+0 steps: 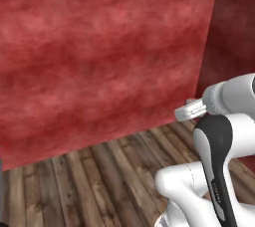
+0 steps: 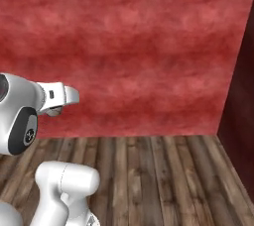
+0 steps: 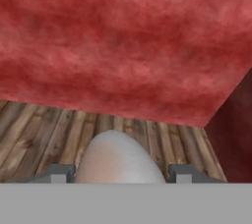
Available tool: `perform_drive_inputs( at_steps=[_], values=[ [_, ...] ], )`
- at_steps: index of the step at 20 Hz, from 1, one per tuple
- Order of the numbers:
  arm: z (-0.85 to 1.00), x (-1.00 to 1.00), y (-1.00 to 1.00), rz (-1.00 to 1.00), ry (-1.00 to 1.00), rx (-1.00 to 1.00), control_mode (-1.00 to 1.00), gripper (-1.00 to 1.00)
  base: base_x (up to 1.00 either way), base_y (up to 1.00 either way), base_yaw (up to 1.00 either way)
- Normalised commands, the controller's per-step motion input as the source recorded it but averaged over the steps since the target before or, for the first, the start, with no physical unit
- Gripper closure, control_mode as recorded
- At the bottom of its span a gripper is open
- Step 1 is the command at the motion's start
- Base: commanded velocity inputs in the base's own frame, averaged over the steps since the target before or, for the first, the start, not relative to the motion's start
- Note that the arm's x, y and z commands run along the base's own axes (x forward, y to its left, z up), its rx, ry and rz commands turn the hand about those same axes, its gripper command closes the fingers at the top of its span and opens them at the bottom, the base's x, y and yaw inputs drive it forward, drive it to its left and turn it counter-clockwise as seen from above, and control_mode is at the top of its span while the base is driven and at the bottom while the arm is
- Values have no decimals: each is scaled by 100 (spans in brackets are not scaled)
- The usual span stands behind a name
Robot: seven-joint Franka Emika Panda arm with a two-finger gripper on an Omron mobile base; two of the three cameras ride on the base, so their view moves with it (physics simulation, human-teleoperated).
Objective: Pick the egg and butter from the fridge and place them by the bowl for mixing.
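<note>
In the hand view, the egg (image 3: 118, 155), a pale greyish-tan rounded shape, sits between the two dark finger tips of my gripper (image 3: 120, 175). The jaws are shut on it, one tip on each side. The white hand (image 1: 191, 110) reaches out from the arm at mid height and points toward a red wall; from the other side, the hand (image 2: 63, 96) shows at the left. The egg is carried in the air above a wooden floor. The butter, the fridge and the bowl are out of view.
A large red wall (image 2: 139, 51) stands straight ahead. It meets a darker red side wall (image 2: 243, 106) in a corner on the right. A wood-plank floor (image 2: 158, 180) runs from the base to both walls.
</note>
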Motion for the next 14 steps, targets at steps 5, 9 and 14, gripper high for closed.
perform_drive_inputs(
  at_steps=[5, 9, 14],
  values=[
    [0, 0, 0, 0, 0, 0, 100, 100, 100, 12, 22],
    [0, 0, 0, 0, 0, 0, 100, 100, 100, 0, 52],
    [0, 0, 0, 0, 0, 0, 100, 100, 52, 0, 78]
  ],
)
